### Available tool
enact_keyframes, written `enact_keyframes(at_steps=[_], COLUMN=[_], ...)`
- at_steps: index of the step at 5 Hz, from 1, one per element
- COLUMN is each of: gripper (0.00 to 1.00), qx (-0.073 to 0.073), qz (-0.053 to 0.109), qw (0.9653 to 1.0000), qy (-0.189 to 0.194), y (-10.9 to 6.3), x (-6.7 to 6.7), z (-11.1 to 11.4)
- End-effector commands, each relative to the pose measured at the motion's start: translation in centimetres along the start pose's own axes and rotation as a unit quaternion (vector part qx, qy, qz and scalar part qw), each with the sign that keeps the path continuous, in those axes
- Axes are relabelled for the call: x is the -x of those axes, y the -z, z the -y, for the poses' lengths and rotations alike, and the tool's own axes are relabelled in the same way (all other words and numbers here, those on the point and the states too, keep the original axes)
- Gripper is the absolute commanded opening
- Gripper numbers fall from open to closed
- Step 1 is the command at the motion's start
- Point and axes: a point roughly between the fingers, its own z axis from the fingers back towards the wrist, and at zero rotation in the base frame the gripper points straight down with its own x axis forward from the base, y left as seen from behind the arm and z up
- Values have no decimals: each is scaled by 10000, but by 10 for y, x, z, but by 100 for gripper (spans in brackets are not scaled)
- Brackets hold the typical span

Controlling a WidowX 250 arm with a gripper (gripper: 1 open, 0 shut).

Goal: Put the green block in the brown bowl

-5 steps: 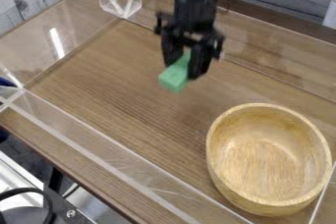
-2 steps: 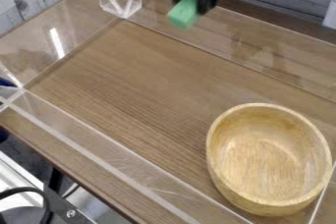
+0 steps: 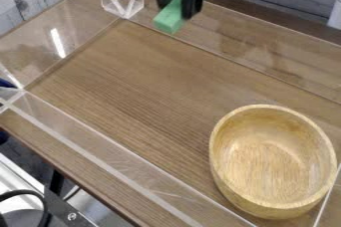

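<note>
A: Green block (image 3: 170, 17) is sitting between the black gripper (image 3: 178, 8) fingers near the 12 o'clock edge of the view; jaws are standing partly apart and clamping it, lifted clear of the wood. Only the lower part of the gripper is showing; the rest is running out of the top of the view.

B: Anything else touching the block?

A: Not that I am seeing. Its lower end is poking out below the fingers, tilted toward 7 o'clock.

B: Edges and room?

A: Wooden table (image 3: 134, 92) is lying bare across the middle. Clear plastic wall (image 3: 80, 141) is running along the near side from 9 o'clock toward 5 o'clock. A clear folded corner piece (image 3: 120, 0) is standing at about 11 o'clock, just beside the gripper. Open grain is stretching from the gripper down to the bowl.

B: And the bowl?

A: Brown bowl (image 3: 273, 161) is sitting at about 4 to 5 o'clock, well apart from the block, upright, nothing inside. Thick pale rim, grain showing.

B: Block's look?

A: Plain bright green bar, small, far narrower than the bowl; upper part is hiding behind the fingers.
</note>
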Motion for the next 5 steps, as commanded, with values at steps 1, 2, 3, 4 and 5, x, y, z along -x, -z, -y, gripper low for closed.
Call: enact_keyframes(at_steps=[1, 2, 3, 4, 5], gripper=[0, 0, 0, 0, 0], qx=[-86, -2, 89, 151, 182], qz=[445, 445, 420, 398, 351], qw=[9989, 9985, 9971, 9955, 9942], qy=[80, 320, 622, 849, 1002], y=[-17, -14, -9, -3, 10], x=[-34, -45, -49, -51, -51], z=[0, 21, 43, 59, 74])
